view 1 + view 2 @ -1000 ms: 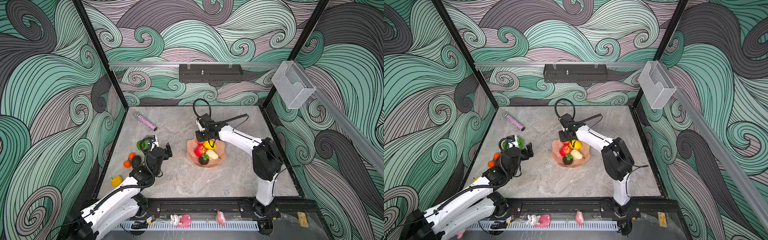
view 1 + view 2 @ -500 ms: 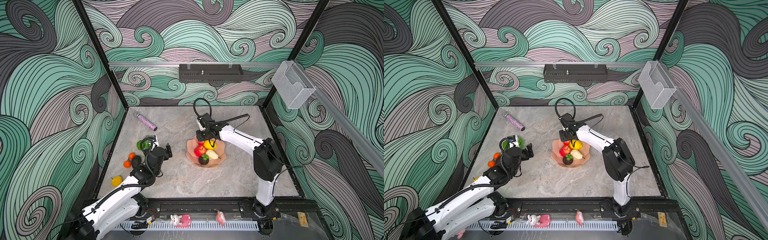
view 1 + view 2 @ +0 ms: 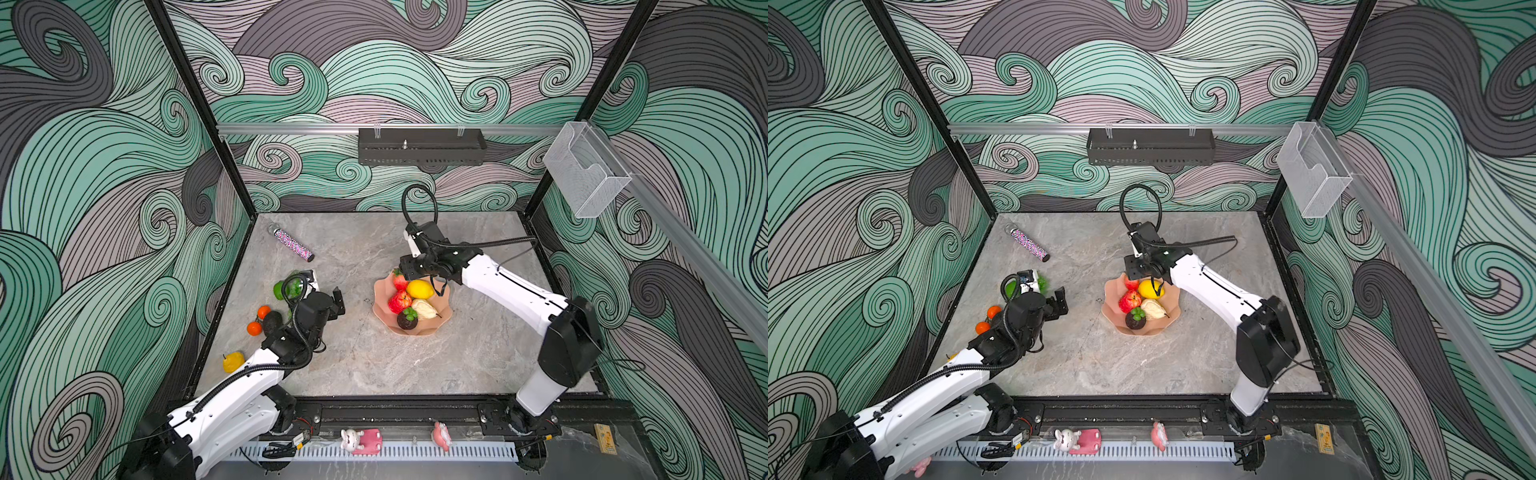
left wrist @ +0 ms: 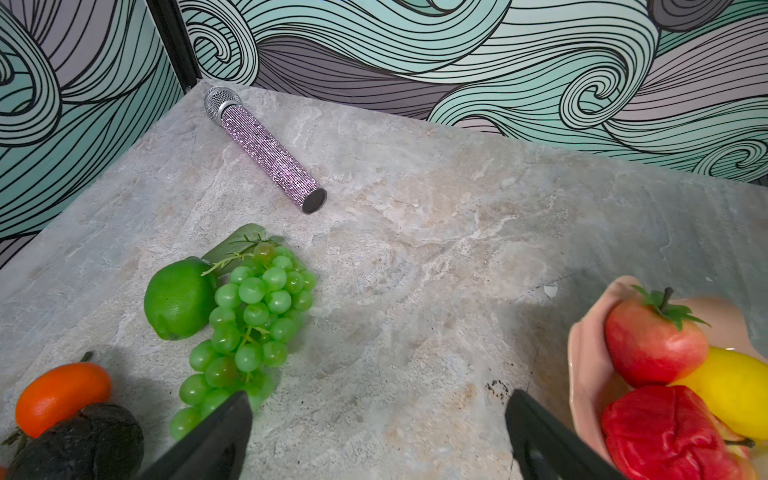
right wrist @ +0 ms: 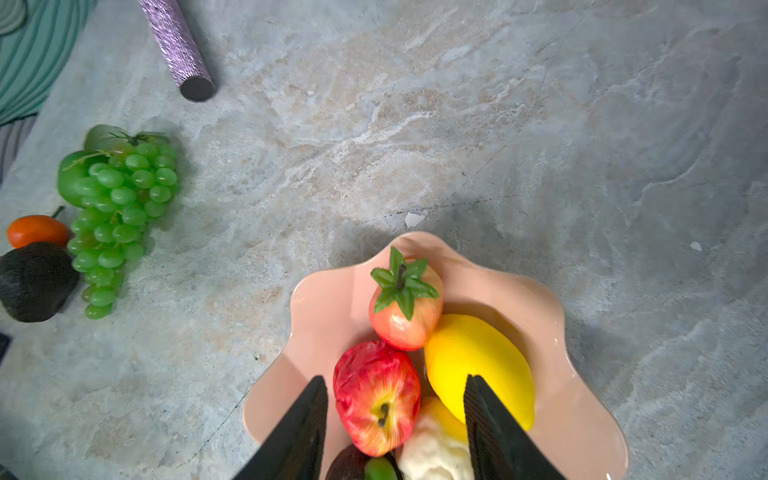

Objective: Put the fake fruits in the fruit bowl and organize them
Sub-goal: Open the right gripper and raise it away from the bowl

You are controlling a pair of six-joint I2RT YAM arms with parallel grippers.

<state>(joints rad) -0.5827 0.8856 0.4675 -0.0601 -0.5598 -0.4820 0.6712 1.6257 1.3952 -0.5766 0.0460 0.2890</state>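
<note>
Over the fruit bowl [image 5: 328,299], right gripper [image 5: 395,378] hangs (parted).

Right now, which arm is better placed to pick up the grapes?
Left: the left jaws stand open close beside the grape bunch; the right jaws hang over the fruit bowl, farther away.

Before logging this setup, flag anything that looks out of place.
A sparkly microphone lies on its side near the table's back left corner, no fruit among fruit props. A small white chip lies on the table beside the fruit bowl.
</note>
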